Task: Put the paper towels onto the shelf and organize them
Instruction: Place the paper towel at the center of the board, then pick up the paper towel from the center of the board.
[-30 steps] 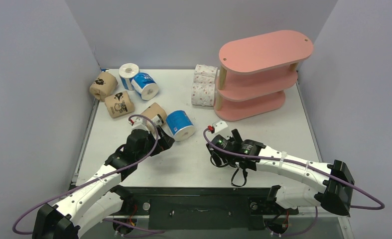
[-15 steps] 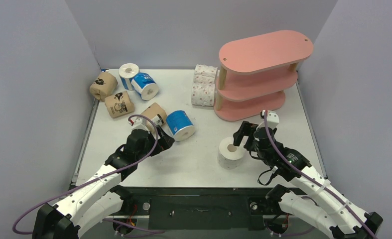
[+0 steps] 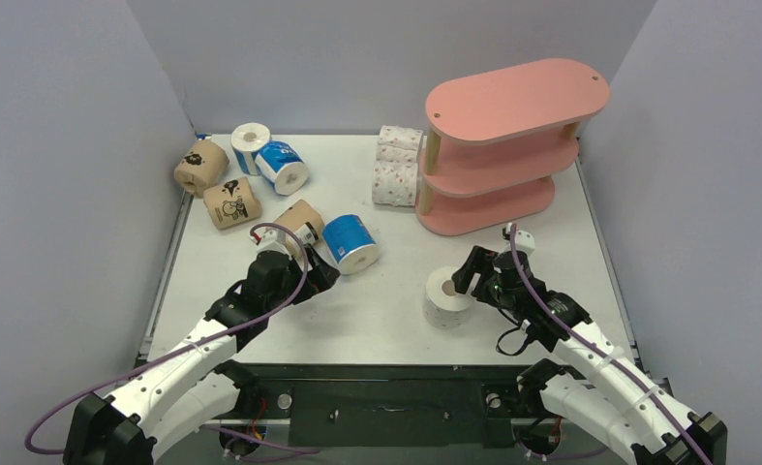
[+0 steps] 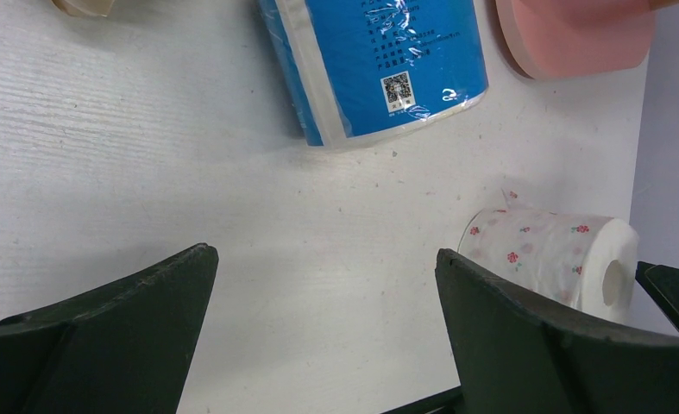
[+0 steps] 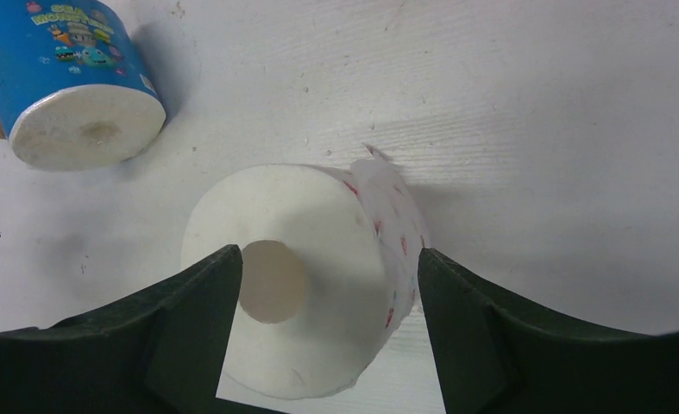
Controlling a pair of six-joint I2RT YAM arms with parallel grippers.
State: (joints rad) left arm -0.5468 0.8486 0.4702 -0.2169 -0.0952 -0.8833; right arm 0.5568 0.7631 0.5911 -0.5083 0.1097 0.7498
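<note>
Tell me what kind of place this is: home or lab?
Likely a lab robot cell: plain grey walls box in a white table, left arm and right arm bolted at its near edge, pink shelf and wrapped paper rolls staged as props.

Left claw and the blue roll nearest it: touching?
Apart. Left wrist view shows bare table between blue roll and both fingers of the left claw.

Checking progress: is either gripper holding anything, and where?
Left gripper holds nothing. Right gripper is at the top edge of the white dotted roll; a grip cannot be told.
</note>
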